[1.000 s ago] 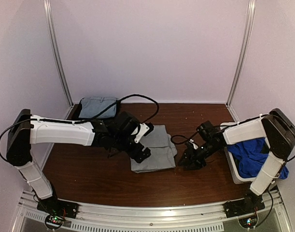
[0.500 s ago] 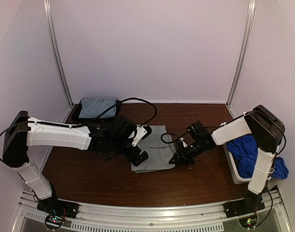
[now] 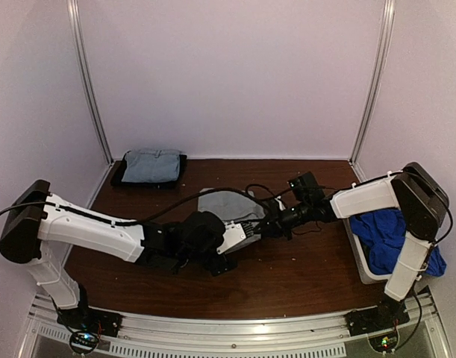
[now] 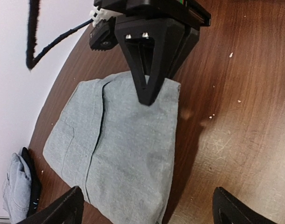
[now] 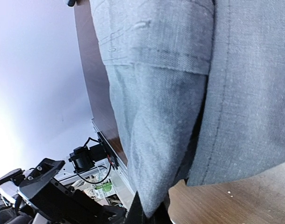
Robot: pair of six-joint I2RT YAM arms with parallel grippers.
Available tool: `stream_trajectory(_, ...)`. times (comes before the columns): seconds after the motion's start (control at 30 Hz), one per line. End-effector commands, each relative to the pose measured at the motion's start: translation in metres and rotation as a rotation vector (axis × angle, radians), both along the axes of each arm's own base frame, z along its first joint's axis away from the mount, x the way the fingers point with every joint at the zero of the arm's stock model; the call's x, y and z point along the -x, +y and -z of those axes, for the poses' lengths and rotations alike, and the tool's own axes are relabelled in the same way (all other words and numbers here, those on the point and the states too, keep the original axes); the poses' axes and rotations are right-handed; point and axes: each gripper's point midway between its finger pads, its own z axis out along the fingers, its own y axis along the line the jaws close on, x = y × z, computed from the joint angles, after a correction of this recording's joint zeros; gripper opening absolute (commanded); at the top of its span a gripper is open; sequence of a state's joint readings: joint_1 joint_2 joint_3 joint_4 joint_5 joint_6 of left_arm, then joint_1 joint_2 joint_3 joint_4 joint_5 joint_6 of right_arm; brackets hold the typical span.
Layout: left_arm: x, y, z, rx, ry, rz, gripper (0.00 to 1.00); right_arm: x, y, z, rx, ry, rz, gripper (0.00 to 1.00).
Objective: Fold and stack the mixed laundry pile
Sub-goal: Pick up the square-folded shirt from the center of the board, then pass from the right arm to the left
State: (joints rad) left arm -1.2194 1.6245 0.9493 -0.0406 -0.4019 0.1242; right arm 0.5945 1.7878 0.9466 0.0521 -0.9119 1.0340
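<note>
R gripper [image 3: 268, 226] is now pinched shut on the grey piece [image 3: 224, 203]. A sec ago it was hanging half open just off the piece's right edge, so the grab is only just made. L gripper [image 3: 229, 252] is standing wide w/ nothing in it; I'm seeing it backed off toward the near side, whereas it was sitting over the piece a sec ago. The grey piece is looking bunched and shifted toward the back of the table [image 3: 302, 272], centre. I'm reading that as the right side being lifted or dragged, i.e. a fold or a carry starting, not done yet. Blue piece [image 3: 392, 231] is waiting in the bin [image 3: 360, 262] at right, and the stack [image 3: 151, 165] is sitting at the back-left corner, well apart from the grab. On views: from the top, cables [image 3: 235, 192] and the L arm are covering the pinch point, so I'm not getting it there. L wrist cam is giving it plainly: R gripper [image 4: 149, 95] is shut on and lifting the far corner of the grey piece [image 4: 119, 154], most of it lying flat, doubled, seam running lengthwise, L gripper [image 4: 149, 212] open at the bottom of that view. R wrist cam is showing the grey piece [image 5: 179, 93] draping close, several layers running into the R gripper [image 5: 147, 215].
</note>
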Motion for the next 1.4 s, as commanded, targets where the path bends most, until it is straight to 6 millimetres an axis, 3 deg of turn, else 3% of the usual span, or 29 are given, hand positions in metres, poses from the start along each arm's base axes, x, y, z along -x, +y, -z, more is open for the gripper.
stream_trajectory(0.0,-0.014,-0.019,-0.007,-0.007,-0.164,-0.040,0.98,-0.005,0.016,-0.035,-0.100,-0.010,0.028,0.00)
stream_trajectory(0.3,-0.044,-0.033,0.009,-0.080,-0.319,-0.189,0.97,-0.005,0.024,-0.053,-0.158,0.000,0.029,0.00)
stream_trajectory(0.47,-0.055,-0.030,0.010,-0.117,-0.404,-0.246,0.88,0.000,0.023,-0.053,-0.158,0.011,0.022,0.00)
stream_trajectory(0.7,-0.067,-0.022,0.022,-0.163,-0.441,-0.258,0.66,0.009,0.021,-0.057,-0.166,0.033,-0.006,0.00)
stream_trajectory(0.87,-0.076,-0.020,0.016,-0.211,-0.455,-0.291,0.35,0.017,0.022,-0.061,-0.184,0.045,-0.037,0.00)
stream_trajectory(0.97,-0.077,-0.018,0.002,-0.220,-0.432,-0.320,0.11,0.012,0.015,-0.072,-0.190,0.017,-0.039,0.02)
stream_trajectory(1.03,-0.075,-0.016,-0.014,-0.213,-0.407,-0.331,0.00,-0.003,-0.002,-0.081,-0.172,-0.029,0.001,0.15)
stream_trajectory(1.17,-0.062,-0.021,-0.051,-0.176,-0.299,-0.259,0.00,-0.049,-0.060,-0.113,-0.064,-0.200,0.134,0.44)
stream_trajectory(1.27,-0.037,-0.041,-0.081,-0.111,-0.130,-0.113,0.00,-0.083,-0.105,-0.142,0.009,-0.356,0.221,0.53)
stream_trajectory(1.37,-0.002,-0.059,-0.115,-0.037,0.086,0.021,0.00,-0.107,-0.146,-0.156,0.076,-0.414,0.296,0.59)
